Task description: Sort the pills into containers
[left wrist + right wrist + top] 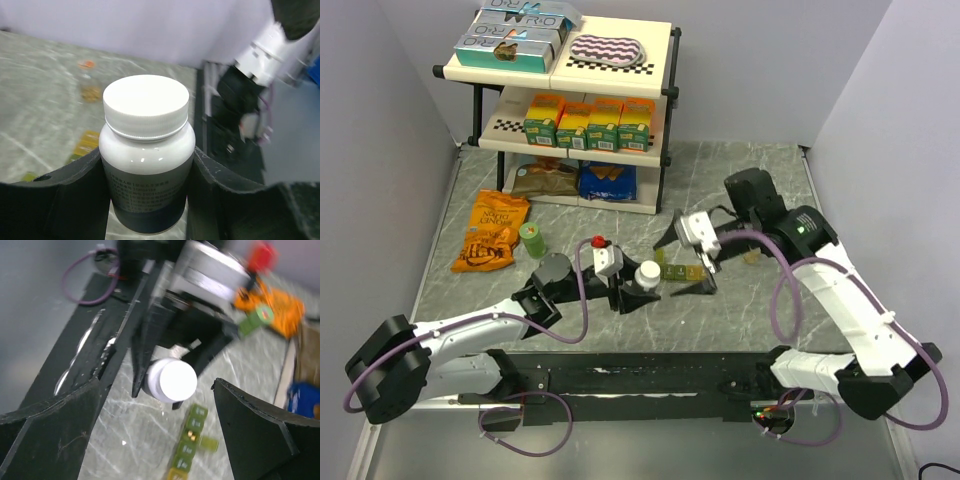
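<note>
White-capped pill bottle (146, 145) in the left hand (147, 192); right hand (685, 258) spread wide.
The bottle stands upright, clamped between the left fingers (65, 200). The green-to-yellow pill organizer (190, 440) lies on the tabletop (750, 310) just right of it, beneath the right hand.

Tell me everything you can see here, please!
pill bottle: one, white, gripped by left hand
pill strip: one, green to yellow, on table below right hand
snack bag: one, orange, table's left
green roll: one, beside the bag
orange-capped bottle: one, small, right of pill bottle
juice cartons: four, green-orange, middle shelf
teal boxes: a few, top shelf
chip bags: two, brown and blue, bottom shelf
left hand: black, shut on pill bottle
right hand: black, open
</note>
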You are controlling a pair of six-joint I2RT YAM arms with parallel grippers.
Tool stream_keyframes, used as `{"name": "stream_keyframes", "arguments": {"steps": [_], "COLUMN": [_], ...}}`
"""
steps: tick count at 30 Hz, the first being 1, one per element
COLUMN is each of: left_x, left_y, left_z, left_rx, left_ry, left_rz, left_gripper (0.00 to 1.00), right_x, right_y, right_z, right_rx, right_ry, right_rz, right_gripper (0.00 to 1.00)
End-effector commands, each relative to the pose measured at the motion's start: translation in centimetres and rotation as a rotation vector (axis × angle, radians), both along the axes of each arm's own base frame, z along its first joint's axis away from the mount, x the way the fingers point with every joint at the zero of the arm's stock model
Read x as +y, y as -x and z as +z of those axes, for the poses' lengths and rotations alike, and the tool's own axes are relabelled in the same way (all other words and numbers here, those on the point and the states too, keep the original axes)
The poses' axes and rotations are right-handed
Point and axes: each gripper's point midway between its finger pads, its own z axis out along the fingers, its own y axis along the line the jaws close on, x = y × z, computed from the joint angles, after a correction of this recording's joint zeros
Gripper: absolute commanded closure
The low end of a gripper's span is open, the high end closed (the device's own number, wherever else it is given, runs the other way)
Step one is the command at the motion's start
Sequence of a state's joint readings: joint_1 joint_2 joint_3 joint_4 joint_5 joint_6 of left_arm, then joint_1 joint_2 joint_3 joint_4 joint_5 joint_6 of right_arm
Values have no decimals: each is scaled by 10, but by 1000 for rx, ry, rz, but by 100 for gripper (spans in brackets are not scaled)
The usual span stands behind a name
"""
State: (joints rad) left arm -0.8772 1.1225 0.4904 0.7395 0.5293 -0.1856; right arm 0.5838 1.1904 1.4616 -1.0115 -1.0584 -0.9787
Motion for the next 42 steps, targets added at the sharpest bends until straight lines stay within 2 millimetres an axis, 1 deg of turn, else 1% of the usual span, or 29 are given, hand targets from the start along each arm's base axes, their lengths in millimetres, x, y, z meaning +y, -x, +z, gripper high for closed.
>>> {"name": "stream_keyframes", "arguments": {"steps": [1,2,4,7,12,13,15,19,21,22,23,25,26,27,28,29,30,31,32,33,34,35,36,37,38,39,40,41,42], "left_x": [-1,-2,-2,-3,-5,-5,-6,-6,-4,-4,-3,-1,-1,1,2,0,8,12,12,17,23,26,25,25,24,18,17,14,12], "left_y": [38,39,41,42,42,42,41,42,42,42,41,35,31,20,10,10,-11,-19,-21,-29,-39,-43,-46,-49,-49,-49,-47,-46,-43], "left_z": [16,15,15,16,18,17,18,20,25,26,29,32,34,39,41,44,52,57,63,71,74,77,81,83,87,81,86,82,82], "left_rx": [-34,-35,-31,-32,-31,-30,-32,-33,-46,-41,-53,-55,-62,-65,-96,-107,-112,-120,-110,-112,-88,-80,-77,-58,-54,-45,-45,-40,-40], "left_ry": [-5,-10,-13,-13,-14,-16,-18,-8,14,19,32,48,61,76,74,77,97,115,140,182,208,235,264,284,299,294,320,316,323], "left_rz": [-234,-242,-259,-271,-282,-284,-285,-285,-272,-266,-258,-208,-179,-91,-16,31,185,256,301,367,454,491,507,533,532,521,504,492,476], "left_gripper": [99,99,99,99,99,99,99,99,99,99,99,99,99,99,99,99,99,99,99,99,99,99,99,99,99,99,99,99,99], "right_x": [-2,1,5,12,18,19,19,20,21,21,24,25,29,30,33,34,39,42,42,46,46,46,48,45,45,46,48,49,50], "right_y": [35,35,38,38,37,36,36,34,33,32,27,24,19,15,11,10,-2,-11,-15,-36,-42,-44,-51,-60,-62,-62,-59,-57,-56], "right_z": [-9,-14,-14,-22,-33,-36,-36,-42,-48,-47,-46,-49,-48,-51,-52,-58,-59,-65,-78,-84,-93,-104,-106,-112,-114,-115,-113,-111,-107], "right_rx": [-78,-49,-10,32,87,98,107,121,122,118,117,132,160,177,194,290,278,302,426,404,433,489,482,480,521,535,556,564,562], "right_ry": [-65,-56,-49,-19,18,31,40,69,85,84,82,90,89,104,106,137,133,143,185,176,192,205,189,200,204,206,198,192,184], "right_rz": [231,247,260,269,270,266,268,258,247,239,212,181,147,115,85,24,-24,-79,-190,-290,-348,-405,-434,-500,-530,-525,-506,-494,-481], "right_gripper": [0,0,1,2,9,13,18,42,47,52,56,65,66,69,69,70,70,72,73,76,76,76,76,75,75,74,73,72,68]}}
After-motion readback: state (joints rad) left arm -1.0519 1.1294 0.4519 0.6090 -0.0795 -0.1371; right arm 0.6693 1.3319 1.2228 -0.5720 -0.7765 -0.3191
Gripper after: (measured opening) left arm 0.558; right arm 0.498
